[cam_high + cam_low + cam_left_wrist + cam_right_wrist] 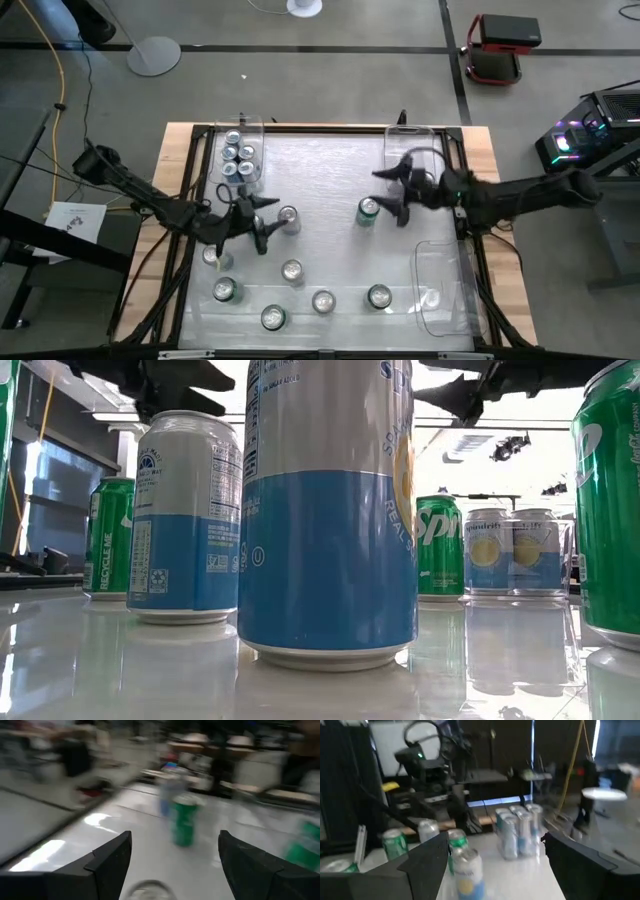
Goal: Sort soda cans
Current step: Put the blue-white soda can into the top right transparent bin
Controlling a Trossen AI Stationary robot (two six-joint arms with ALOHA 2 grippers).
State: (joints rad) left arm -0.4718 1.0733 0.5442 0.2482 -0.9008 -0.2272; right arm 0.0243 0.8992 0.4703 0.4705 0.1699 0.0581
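Note:
Several soda cans stand upright on the glossy table. A silver can [288, 217] is just off my left gripper [264, 222], which hangs open and level above can height. A green can [368, 210] stands beside the near finger of my right gripper [387, 192], also open and level. In the low view both grippers [170, 385] [470, 395] hang higher than the can tops. The left wrist view shows a green can [184, 820] ahead between the fingers. In the right wrist view, a can [467, 870] stands close ahead.
A clear bin [243, 124] at the far left holds several silver-blue cans [517, 832]. Two more clear bins stand at the far right [412, 145] and the near right [440, 275]. More cans [292, 270] [323, 301] [379, 296] are scattered along the table's near half.

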